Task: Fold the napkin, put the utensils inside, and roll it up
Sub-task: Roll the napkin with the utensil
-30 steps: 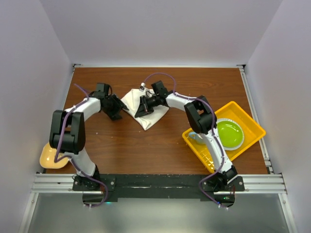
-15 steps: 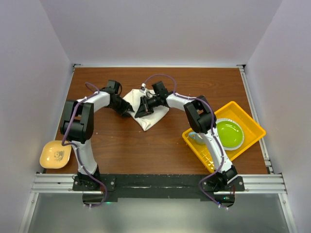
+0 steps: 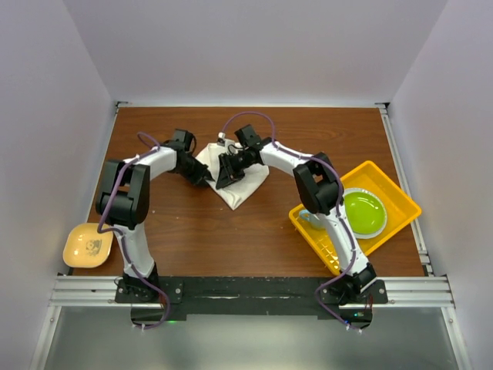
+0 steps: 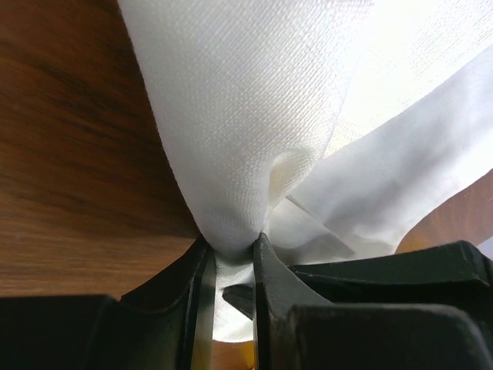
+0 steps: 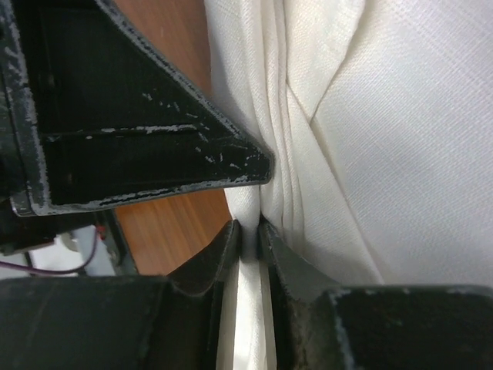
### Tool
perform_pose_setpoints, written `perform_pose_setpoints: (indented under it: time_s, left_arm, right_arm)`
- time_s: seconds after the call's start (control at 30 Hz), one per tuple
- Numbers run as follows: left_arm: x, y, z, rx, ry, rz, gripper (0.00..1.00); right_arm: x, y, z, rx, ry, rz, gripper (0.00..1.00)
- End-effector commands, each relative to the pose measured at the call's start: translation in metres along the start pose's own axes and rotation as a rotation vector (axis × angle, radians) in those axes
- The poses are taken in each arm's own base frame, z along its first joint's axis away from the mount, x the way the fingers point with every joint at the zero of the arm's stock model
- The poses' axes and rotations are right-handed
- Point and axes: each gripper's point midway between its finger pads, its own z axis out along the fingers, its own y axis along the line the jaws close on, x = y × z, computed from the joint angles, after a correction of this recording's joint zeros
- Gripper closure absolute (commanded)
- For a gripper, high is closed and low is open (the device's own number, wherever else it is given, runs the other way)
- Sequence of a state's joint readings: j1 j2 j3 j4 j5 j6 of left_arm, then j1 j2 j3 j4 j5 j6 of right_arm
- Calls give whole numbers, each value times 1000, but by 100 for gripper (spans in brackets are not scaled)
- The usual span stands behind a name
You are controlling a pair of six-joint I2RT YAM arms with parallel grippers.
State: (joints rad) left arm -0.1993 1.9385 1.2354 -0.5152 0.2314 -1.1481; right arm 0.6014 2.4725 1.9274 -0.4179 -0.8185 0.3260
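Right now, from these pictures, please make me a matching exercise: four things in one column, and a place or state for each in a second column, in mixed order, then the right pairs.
Things:
1. napkin
2. green plate
3. tan bowl
4. left hand

Places or states:
A. at the near left corner of the table
B. shut on a fold of cloth
C. in the yellow tray
D. bunched up, pinched from two sides

Pairs: 1-D, 2-C, 3-A, 4-B
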Motion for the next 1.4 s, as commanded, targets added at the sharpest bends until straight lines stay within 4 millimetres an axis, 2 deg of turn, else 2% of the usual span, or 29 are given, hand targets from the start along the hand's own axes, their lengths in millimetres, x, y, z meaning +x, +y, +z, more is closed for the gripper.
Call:
perform_pose_setpoints:
  time_s: [0.0, 0.07, 0.1, 0.13, 0.17, 0.2, 0.23, 0.27, 0.3, 0.33, 0.37, 0.4, 0.43, 0.47, 0.53, 0.6, 0.7, 0.77, 0.97, 1.0, 1.1, 1.13, 1.2, 1.23, 1.33, 1.37]
  left_arm:
    - [27, 61, 2, -229, 60, -24, 100]
    - [33, 66, 0, -250, 78, -27, 100]
    - [36, 70, 0, -261, 83, -31, 100]
    - [38, 71, -3, -263, 86, -35, 100]
    - [39, 74, -3, -271, 86, -38, 100]
    - [40, 75, -5, -274, 85, -44, 100]
    - [42, 76, -6, -277, 95, -47, 100]
    - [43, 76, -6, -274, 100, -48, 100]
    - [43, 76, -6, -277, 104, -47, 100]
    - [45, 77, -7, -279, 113, -50, 100]
    - [45, 76, -7, -277, 115, -52, 100]
    - [46, 75, -7, -276, 120, -51, 100]
    - [48, 75, -7, -271, 131, -53, 100]
    - [48, 75, -7, -272, 137, -53, 100]
    - [50, 75, -8, -276, 145, -51, 100]
    - [50, 76, -8, -284, 149, -48, 100]
    - [53, 76, -9, -282, 168, -56, 100]
    - [55, 77, -8, -282, 177, -63, 100]
    - [58, 74, -8, -277, 199, -75, 100]
    - [60, 75, -9, -277, 205, -80, 100]
    - [64, 74, -9, -267, 222, -93, 100]
    - [64, 73, -9, -262, 226, -97, 100]
    - [66, 72, -11, -256, 233, -106, 100]
    - [64, 70, -11, -249, 231, -107, 100]
    - [60, 66, -13, -231, 219, -104, 100]
    - [59, 65, -14, -225, 215, -96, 100]
  right_arm:
    - [8, -6, -29, 216, 17, -104, 67]
    - [9, 0, -31, 233, 6, -137, 60]
    - [9, 7, -29, 235, 1, -162, 56]
    - [1, 20, -34, 228, -34, -212, 51]
    - [5, 17, -33, 255, -38, -225, 48]
    - [6, 24, -30, 271, -49, -260, 45]
    - [-2, 35, -33, 280, -89, -314, 40]
    - [0, 29, -35, 341, -101, -336, 38]
    - [5, 35, -28, 358, -104, -376, 34]
    - [-3, 47, -31, 370, -148, -444, 33]
    - [5, 44, -26, 433, -147, -476, 32]
    - [6, 46, -25, 454, -163, -505, 32]
    - [-1, 52, -25, 472, -208, -557, 31]
    - [5, 49, -25, 502, -213, -575, 30]
    - [4, 54, -21, 555, -240, -647, 30]
    - [12, 54, -12, 584, -232, -685, 30]
    - [10, 47, -6, 659, -246, -750, 30]
    - [17, 41, 3, 674, -225, -770, 30]
    - [26, 17, 11, 758, -199, -774, 37]
    - [28, 15, 13, 758, -187, -774, 43]
    - [36, 7, 21, 753, -173, -759, 52]
    - [38, 5, 22, 754, -170, -750, 61]
    - [41, 1, 24, 759, -161, -729, 69]
    - [43, 0, 25, 759, -156, -723, 76]
    - [50, -2, 25, 751, -149, -693, 85]
    - [52, -2, 26, 746, -150, -683, 91]
